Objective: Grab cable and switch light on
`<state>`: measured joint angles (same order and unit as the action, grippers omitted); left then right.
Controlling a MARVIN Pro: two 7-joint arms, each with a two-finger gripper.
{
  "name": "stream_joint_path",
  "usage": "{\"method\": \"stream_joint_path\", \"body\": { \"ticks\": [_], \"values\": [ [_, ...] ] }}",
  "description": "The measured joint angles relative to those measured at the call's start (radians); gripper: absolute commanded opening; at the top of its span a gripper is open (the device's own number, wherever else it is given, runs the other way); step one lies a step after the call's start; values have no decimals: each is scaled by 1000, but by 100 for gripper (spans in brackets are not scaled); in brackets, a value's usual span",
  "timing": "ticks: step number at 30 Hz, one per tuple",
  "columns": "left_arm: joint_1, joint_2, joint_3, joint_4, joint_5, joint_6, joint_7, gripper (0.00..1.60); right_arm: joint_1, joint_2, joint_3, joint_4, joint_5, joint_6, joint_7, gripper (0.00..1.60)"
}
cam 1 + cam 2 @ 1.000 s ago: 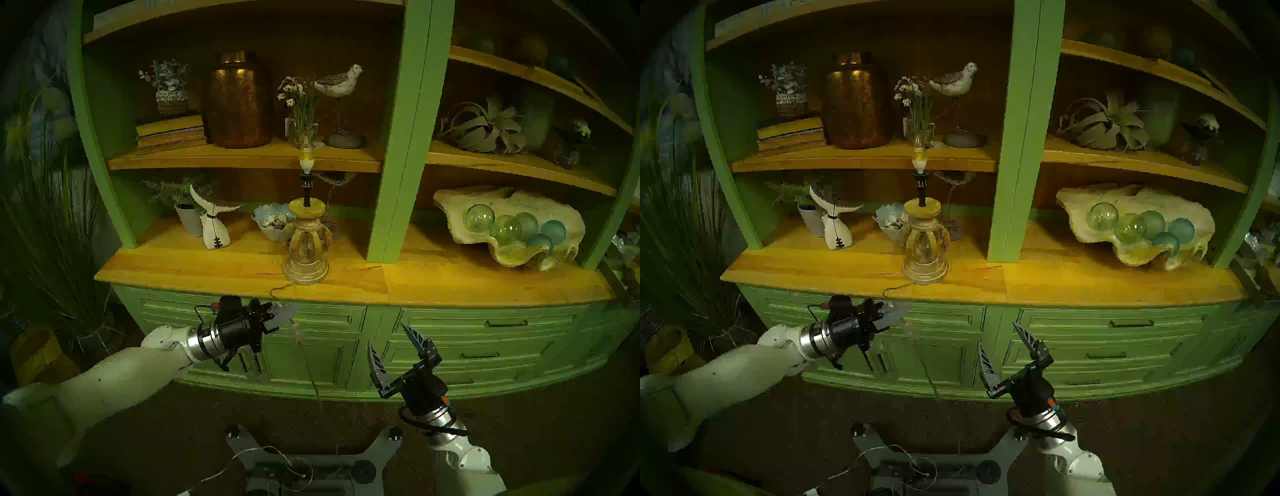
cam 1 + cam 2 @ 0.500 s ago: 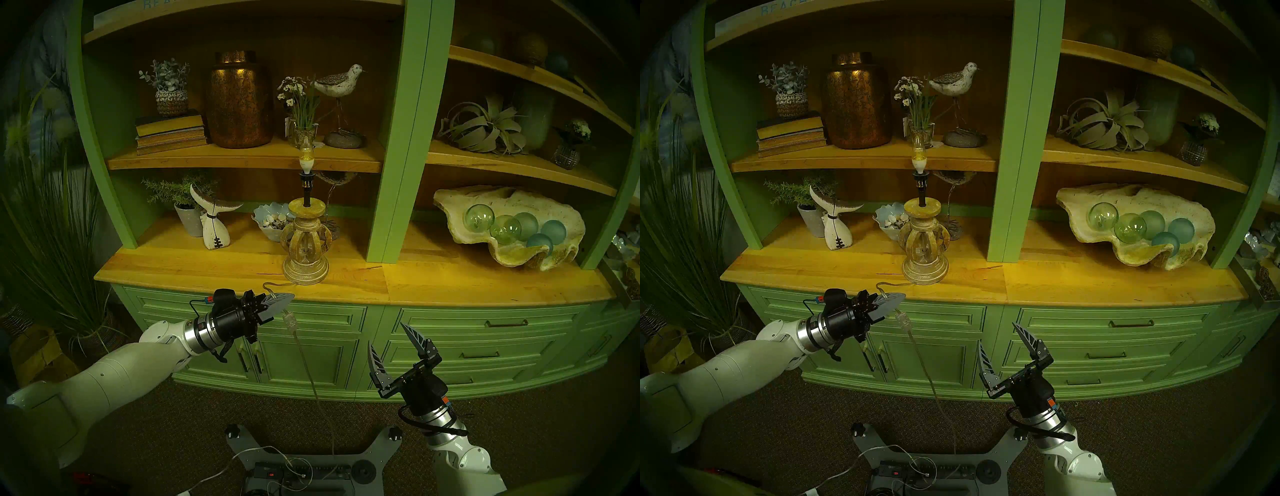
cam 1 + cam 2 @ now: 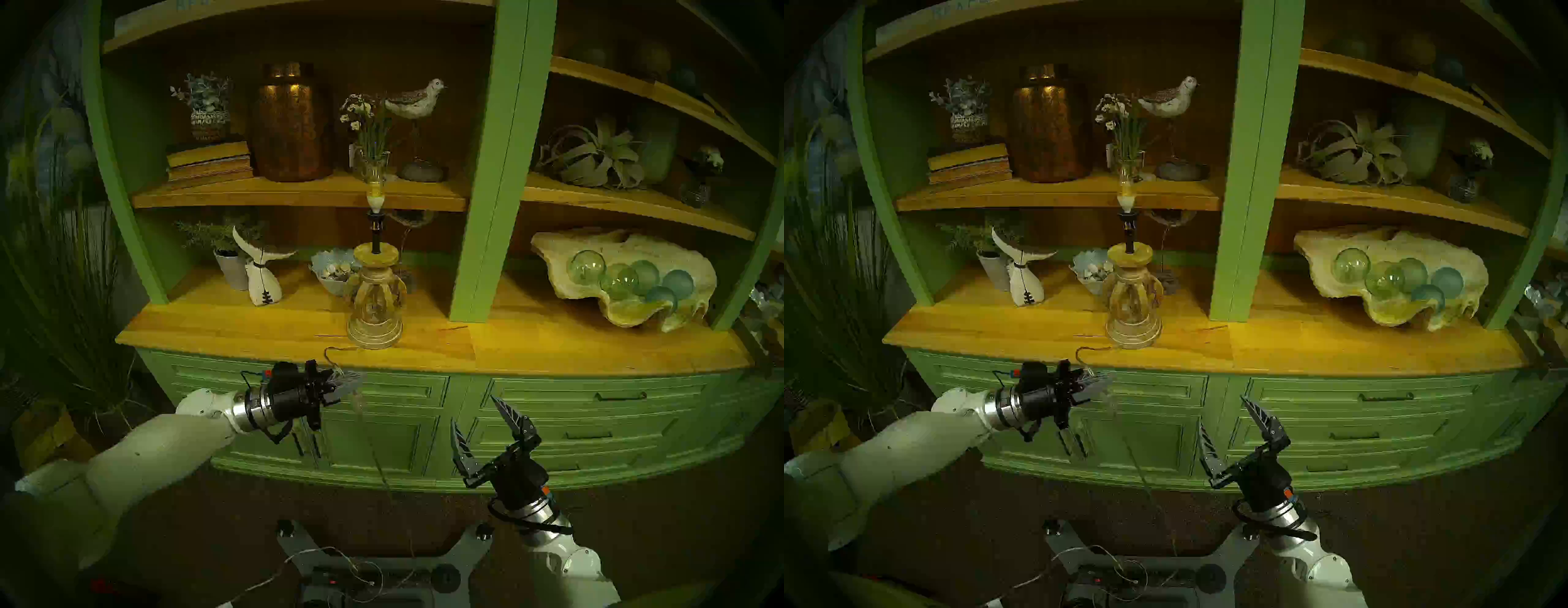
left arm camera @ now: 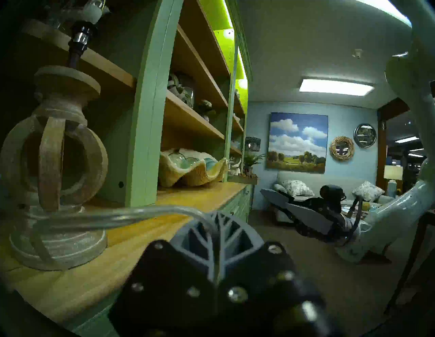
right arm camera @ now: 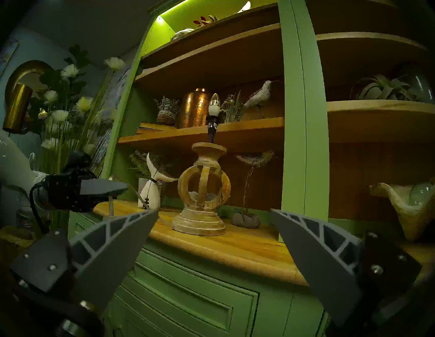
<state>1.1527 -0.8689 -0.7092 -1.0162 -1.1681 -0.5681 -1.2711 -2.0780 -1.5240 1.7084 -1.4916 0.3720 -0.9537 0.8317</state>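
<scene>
Lamp base (image 5: 202,193): carved wood, pale, matt and grainy. Cable (image 4: 113,217): clear glossy plastic. Countertop (image 3: 551,344): smooth wood, satin sheen. Cabinet (image 3: 551,424): painted green, low gloss. Jar (image 3: 292,123): coppery metal (mottled, reflective). Left gripper (image 4: 217,222) fingers (image 4: 237,237): matt grey ribbed plastic.

white arms (image 3: 148,458) (grey ribbed claws)

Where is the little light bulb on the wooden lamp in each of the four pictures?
Head stereo left: the light bulb is upper middle, in front of the middle shelf's edge.
Head stereo right: the bulb is upper middle, slightly further left.
Left wrist: only its white base shows, top left corner.
Right wrist: the bulb is upper middle.
Shared landmark: the carved wooden lamp base directly under it.
</scene>
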Motion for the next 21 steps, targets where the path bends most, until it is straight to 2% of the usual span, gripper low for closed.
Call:
{"method": "stream_joint_path", "body": {
  "ticks": [9, 21],
  "values": [
    [-39, -4, 13, -19, 21, -6, 7, 0, 0, 0, 0, 1, 0, 0, 0, 160],
    [-46, 44, 52, -78, -12, -5, 7, 0, 0, 0, 0, 1, 0, 0, 0, 160]
  ]
}}
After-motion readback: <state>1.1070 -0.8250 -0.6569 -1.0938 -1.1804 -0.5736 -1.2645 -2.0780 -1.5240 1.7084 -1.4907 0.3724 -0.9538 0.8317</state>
